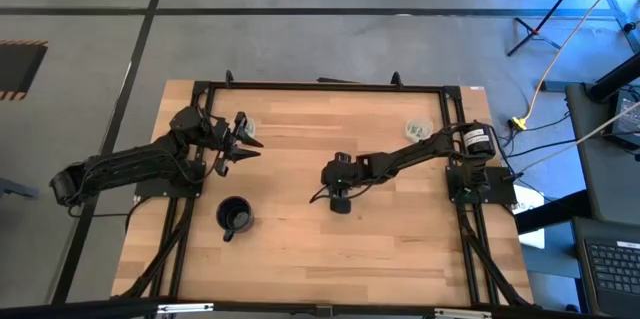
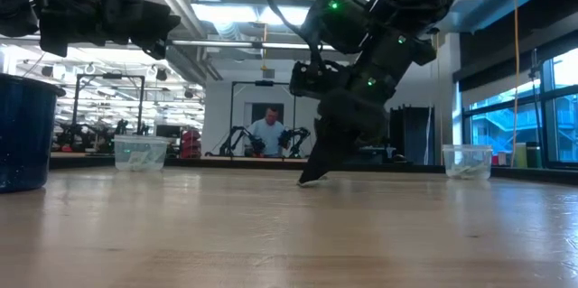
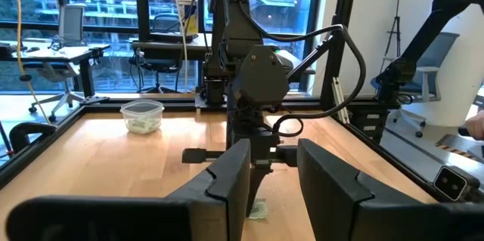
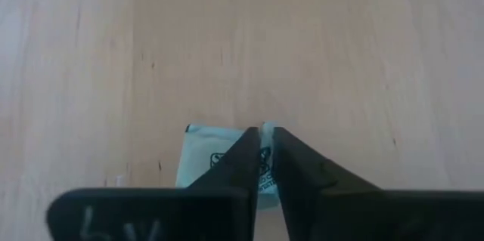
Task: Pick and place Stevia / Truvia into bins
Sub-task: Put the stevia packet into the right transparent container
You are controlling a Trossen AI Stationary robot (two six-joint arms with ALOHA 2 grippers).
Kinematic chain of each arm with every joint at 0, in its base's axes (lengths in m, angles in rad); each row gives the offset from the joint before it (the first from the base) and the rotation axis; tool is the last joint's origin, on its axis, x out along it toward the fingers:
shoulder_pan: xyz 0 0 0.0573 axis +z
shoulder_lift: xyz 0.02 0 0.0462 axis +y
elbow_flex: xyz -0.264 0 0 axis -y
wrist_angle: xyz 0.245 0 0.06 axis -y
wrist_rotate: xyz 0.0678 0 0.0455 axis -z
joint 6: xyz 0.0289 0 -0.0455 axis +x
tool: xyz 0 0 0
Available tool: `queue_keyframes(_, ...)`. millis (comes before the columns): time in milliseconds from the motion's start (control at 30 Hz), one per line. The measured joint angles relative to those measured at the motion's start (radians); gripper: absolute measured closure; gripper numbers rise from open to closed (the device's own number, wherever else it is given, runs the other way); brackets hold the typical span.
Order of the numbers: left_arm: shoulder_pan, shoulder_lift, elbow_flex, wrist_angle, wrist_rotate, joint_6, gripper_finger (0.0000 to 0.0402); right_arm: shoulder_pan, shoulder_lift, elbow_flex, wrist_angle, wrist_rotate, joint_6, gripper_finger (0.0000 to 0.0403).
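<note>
One pale green and white Stevia sachet [image 4: 215,162] lies on the wood table mid-way across; the left wrist view shows the sachet [image 3: 259,209] too. My right gripper [image 4: 262,144] stands over it, pointing down, shut on it; the right gripper [image 1: 340,200] touches down in the low view [image 2: 310,177]. My left gripper [image 1: 243,145] hovers open above the table's left far part, beside the left clear cup [image 1: 246,125]. The right clear cup [image 1: 417,131] holds sachets. Other loose sachets do not show. My right gripper pinches the sachet between its two fingertips [image 4: 246,150], at the sachet's right part near its far edge [image 4: 266,128], coming from above and pointing down. The sachet's left part [image 4: 200,165] lies flat on the table. One layer or a raised fold, I cannot tell.
A black mug [image 1: 234,216] with a handle stands near the table's left near part, seen at the low view's left edge [image 2: 23,134]. The two cups [image 2: 140,153] [image 2: 467,162] stand toward the far edge. A black frame [image 1: 320,87] borders the table. A person [image 2: 267,133] is far behind.
</note>
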Motion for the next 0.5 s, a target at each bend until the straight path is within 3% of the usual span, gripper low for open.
queue_keyframes(500, 0.0, 0.0, 0.0, 0.0, 0.0, 0.0, 0.0295, 0.0, -0.007, -0.001, -0.007, -0.001, -0.001, 0.0399)
